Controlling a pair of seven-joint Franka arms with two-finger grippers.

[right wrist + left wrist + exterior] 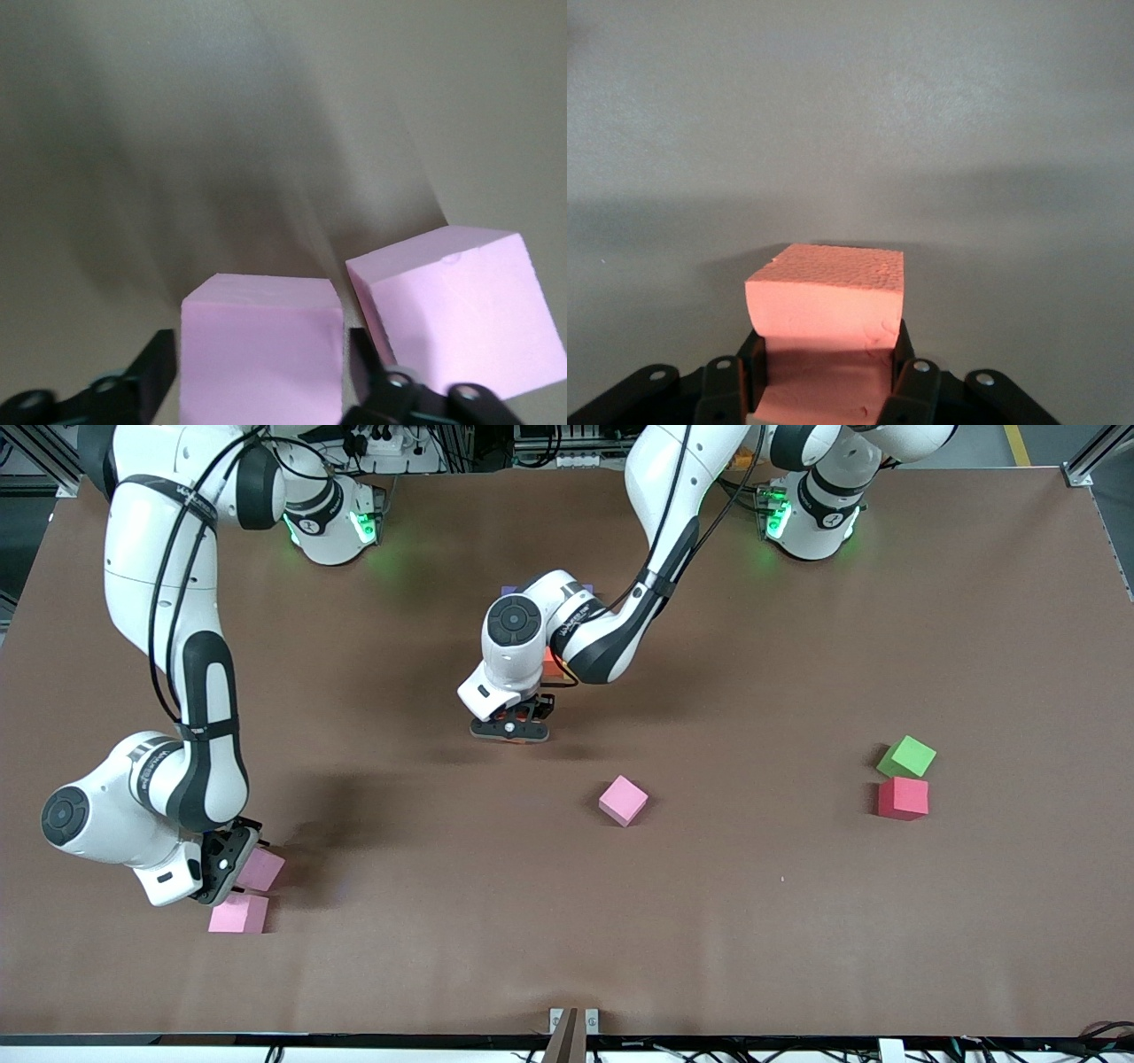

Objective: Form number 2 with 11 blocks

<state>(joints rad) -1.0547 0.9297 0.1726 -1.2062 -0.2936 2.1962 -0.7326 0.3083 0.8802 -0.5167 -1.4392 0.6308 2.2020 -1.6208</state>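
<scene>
Front view shows you the left gripper (511,728) over the table's (797,921) middle, shut on an orange block (828,305), still to be placed. Nearer the camera than it, toward the right arm's end, the right gripper (232,861) straddles a light pink block (261,354); its jaws stand beside it, grip unclear. A second pink block (238,914) lies just beside. No digit shows yet.

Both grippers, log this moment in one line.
left gripper: shut on orange block | right gripper: astride light pink block
</scene>
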